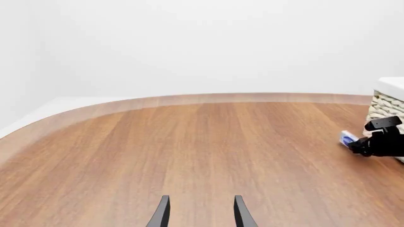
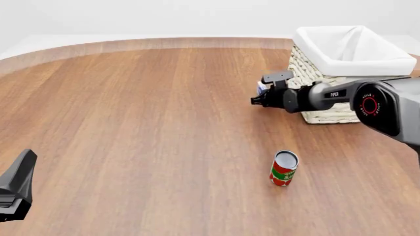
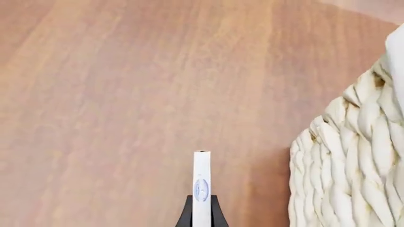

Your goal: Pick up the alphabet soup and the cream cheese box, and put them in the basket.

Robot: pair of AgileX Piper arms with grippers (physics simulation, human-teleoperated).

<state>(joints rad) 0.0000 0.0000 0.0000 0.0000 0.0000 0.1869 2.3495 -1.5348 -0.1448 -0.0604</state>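
My right gripper (image 2: 259,96) is shut on the cream cheese box (image 2: 261,88), a thin white box with blue markings. I hold it low over the table, just left of the wicker basket (image 2: 355,65). In the right wrist view the box (image 3: 201,187) stands edge-on between the fingers (image 3: 187,215), with the basket's woven wall (image 3: 353,179) close beside it. The box (image 1: 347,138) and the basket (image 1: 385,108) also show in the left wrist view. My left gripper (image 1: 200,213) is open and empty, near the table's front left (image 2: 25,164). The alphabet soup is the red and green can on the table.
A red and green labelled can (image 2: 284,168) stands upright on the wooden table (image 2: 144,123), in front of the right arm (image 2: 328,96). The table's curved far edge runs behind the basket.
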